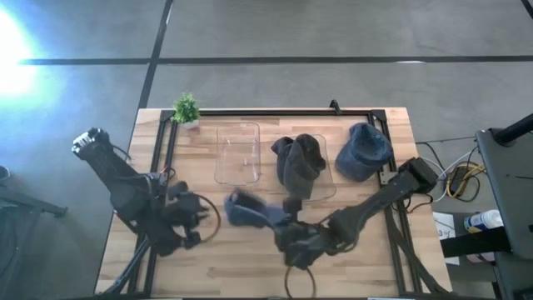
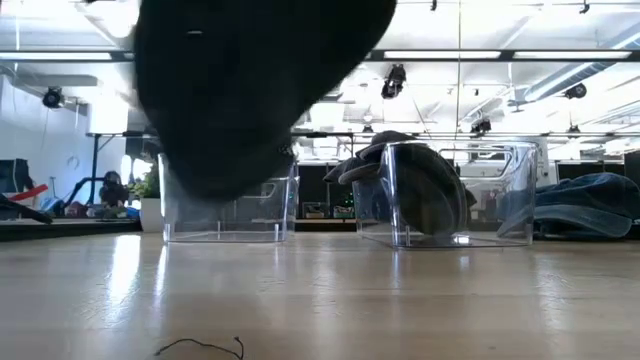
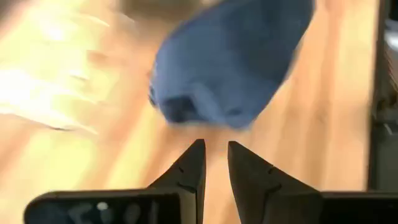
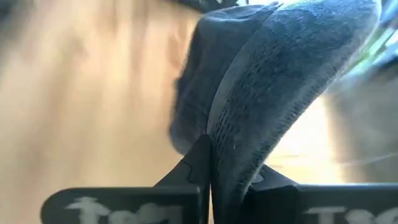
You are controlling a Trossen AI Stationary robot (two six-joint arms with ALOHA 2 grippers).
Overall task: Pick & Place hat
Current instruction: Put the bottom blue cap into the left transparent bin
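Near the front middle of the wooden table (image 1: 208,267) a blue hat (image 1: 244,210) is held by the right gripper (image 1: 279,229), whose fingers are clamped tight on the fabric; the right wrist view shows the hat's cloth (image 4: 280,93) pinched between them. From table height the hat appears as a big dark mass (image 2: 250,90) hanging above the tabletop, clear of the wood. The left gripper (image 1: 193,218) sits just to the left of the hat, apart from it, its fingers (image 3: 189,168) set to a narrow gap with nothing between them, and the blue hat (image 3: 230,62) lies ahead of them in the left wrist view. Behind the hat stand two clear bins: the left bin (image 1: 237,152) holds nothing, while the right bin (image 1: 321,187) holds a dark grey hat (image 1: 298,162). Another blue hat (image 1: 363,152) lies on the table just to the right of that bin. A small green plant (image 1: 186,108) stands at the far left corner.
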